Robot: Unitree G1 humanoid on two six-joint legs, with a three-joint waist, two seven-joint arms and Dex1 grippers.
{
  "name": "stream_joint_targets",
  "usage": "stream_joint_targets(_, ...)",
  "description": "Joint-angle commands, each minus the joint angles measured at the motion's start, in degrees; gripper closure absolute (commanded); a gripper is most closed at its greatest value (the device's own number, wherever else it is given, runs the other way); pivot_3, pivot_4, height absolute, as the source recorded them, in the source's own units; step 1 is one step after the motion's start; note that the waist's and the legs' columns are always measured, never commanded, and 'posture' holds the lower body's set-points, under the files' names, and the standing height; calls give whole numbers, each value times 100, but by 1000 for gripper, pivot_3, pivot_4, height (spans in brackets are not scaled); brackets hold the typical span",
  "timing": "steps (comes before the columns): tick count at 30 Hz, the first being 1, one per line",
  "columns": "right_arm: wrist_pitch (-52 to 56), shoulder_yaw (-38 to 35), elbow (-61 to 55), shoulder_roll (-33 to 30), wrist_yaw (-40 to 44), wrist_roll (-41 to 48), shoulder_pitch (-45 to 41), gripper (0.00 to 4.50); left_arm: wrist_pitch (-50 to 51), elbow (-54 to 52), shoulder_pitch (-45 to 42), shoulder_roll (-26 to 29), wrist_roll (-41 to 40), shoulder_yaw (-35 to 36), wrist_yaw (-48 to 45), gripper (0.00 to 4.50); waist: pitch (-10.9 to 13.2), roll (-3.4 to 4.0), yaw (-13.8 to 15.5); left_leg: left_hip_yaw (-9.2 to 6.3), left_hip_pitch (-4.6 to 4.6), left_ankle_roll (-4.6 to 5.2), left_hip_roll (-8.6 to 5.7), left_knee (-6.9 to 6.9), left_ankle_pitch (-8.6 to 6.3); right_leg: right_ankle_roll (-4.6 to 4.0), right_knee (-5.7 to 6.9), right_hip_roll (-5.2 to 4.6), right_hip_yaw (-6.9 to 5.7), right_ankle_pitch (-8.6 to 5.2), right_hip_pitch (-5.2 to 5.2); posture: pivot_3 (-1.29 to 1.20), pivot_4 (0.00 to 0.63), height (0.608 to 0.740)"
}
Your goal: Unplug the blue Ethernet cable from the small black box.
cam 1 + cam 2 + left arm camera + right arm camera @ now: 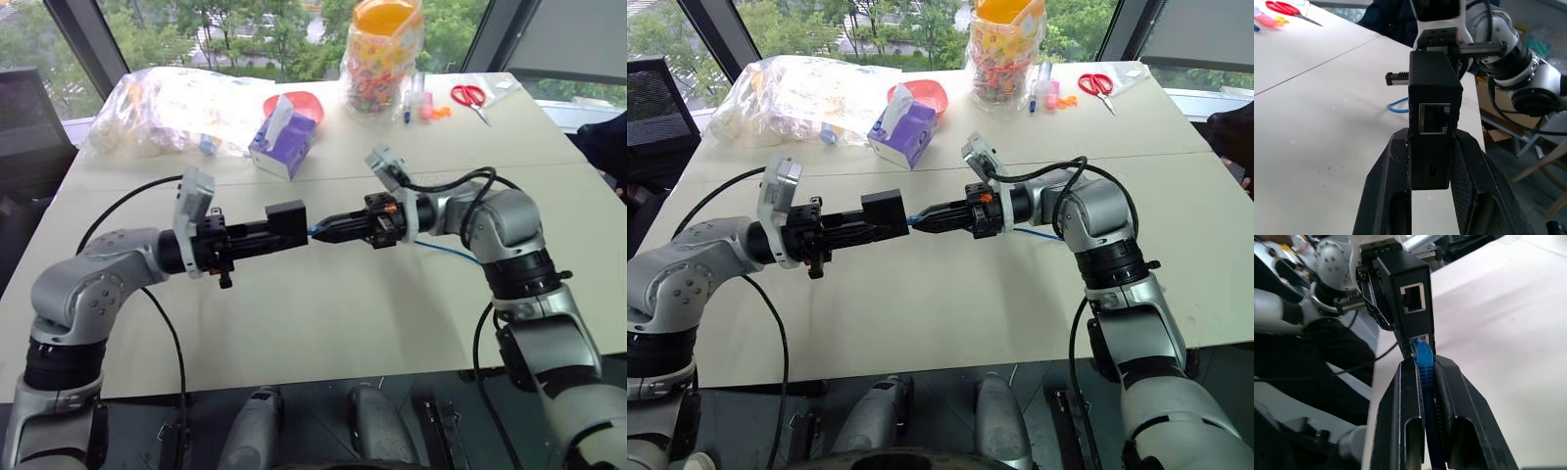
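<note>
Above the middle of the table, my left gripper [266,233] is shut on the small black box [287,221] and holds it level in the air. The left wrist view shows the box [1432,93] clamped between the fingers [1386,176], an empty port facing the camera. From the opposite side, my right gripper [319,231] is shut on the plug end of the blue Ethernet cable [1423,363], whose tip sits at the lower port of the box [1403,289]. The cable [446,252] trails back under my right wrist onto the table [323,323].
At the table's far side stand a purple tissue box [284,145], a red bowl [306,102], a clear plastic bag [162,108], a jar with an orange lid [382,54] and red scissors [470,96]. Black arm cables loop beside both arms.
</note>
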Motion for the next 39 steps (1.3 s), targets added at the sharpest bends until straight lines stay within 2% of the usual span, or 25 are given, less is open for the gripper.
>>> stream_joint_targets(1,-232,-656,1084,-415,-183,-200,-314,4383,21,-222,244,285,-185,317,-207,4024,0,0,7,0,0,0,0,0,0,0,1,0,0,0,-1,0,150,726)
stream_joint_targets(4,-346,-700,1456,-550,-128,-226,-389,4383,6,-232,299,319,-210,345,-178,4024,2,-4,23,0,-3,0,-1,0,0,6,-1,0,0,3,0,0,150,726)
stream_joint_targets(10,-391,-691,1404,-712,-122,-161,-222,4383,-23,-216,349,351,-286,397,-128,4024,5,-4,16,0,-9,0,-1,-1,0,8,-4,0,0,4,-7,0,150,726)
stream_joint_targets(16,-95,-658,339,-688,-153,194,195,4383,-67,-117,263,339,-289,360,-89,4024,5,-4,16,0,-14,0,-1,-2,0,10,-5,-1,0,3,-11,0,150,726)
stream_joint_targets(20,243,-729,-478,-615,-295,577,449,2875,-77,-68,160,324,-324,325,-53,4024,6,-5,70,0,-20,0,-4,1,0,-1,-6,-3,-1,-3,-13,0,150,726)
stream_joint_targets(23,360,-751,-808,-548,-427,618,516,1308,-68,-50,102,317,-357,320,-44,4024,6,-5,0,4,-19,0,-1,1,-1,-6,-7,-3,0,-5,-15,0,150,726)
stream_joint_targets(39,610,-730,-1054,-60,-702,765,261,1308,126,-226,-36,98,-495,163,1,4024,7,-7,21,4,-26,0,-1,2,0,9,-7,-3,-1,4,-19,0,150,726)
